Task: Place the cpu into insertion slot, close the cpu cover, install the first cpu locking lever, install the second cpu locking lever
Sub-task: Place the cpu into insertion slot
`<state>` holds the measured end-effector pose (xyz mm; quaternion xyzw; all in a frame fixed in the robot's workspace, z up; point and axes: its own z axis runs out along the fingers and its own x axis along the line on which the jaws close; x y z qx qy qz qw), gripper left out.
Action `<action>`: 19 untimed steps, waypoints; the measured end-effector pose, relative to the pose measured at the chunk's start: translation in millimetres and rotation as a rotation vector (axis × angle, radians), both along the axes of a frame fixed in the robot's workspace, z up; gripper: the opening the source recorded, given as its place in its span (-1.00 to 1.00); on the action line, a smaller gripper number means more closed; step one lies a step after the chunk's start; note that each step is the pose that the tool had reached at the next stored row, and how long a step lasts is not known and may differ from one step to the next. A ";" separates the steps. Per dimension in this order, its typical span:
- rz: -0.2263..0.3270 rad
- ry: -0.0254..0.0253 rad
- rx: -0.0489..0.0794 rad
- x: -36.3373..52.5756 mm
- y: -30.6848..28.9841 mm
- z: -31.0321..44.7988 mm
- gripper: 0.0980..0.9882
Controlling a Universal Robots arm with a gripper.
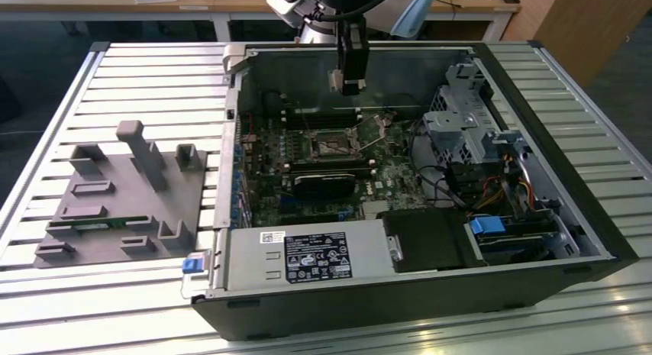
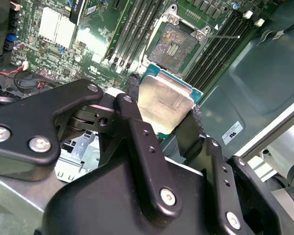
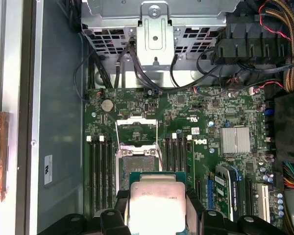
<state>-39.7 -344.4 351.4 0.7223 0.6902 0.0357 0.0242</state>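
Sitting on the slatted surface [image 1: 133, 72] is an open computer case [image 1: 570, 240] with a green board [image 3: 206, 117] inside. The pincer [image 2: 164, 105] hangs over the board, squeezed onto two edges of the cpu [image 2: 164, 100]. The cpu is up in the air, near the bare insertion slot [image 2: 172, 45]. The cpu cover [image 3: 136, 129] stands open beside the slot.

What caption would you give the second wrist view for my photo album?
The hand holds the cpu clear of the motherboard, whose insertion slot sits empty.
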 end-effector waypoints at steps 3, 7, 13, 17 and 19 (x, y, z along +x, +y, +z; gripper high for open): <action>0.000 0.0000 0.000 0.0 0.0 -1.5 0.00; 0.004 0.0014 0.000 0.0 0.0 -4.1 0.00; 0.050 0.0023 0.000 0.0 0.0 -6.6 0.00; 0.051 0.0021 0.000 0.0 0.0 -7.3 0.00; 0.051 0.0022 0.000 0.0 0.0 -7.8 0.00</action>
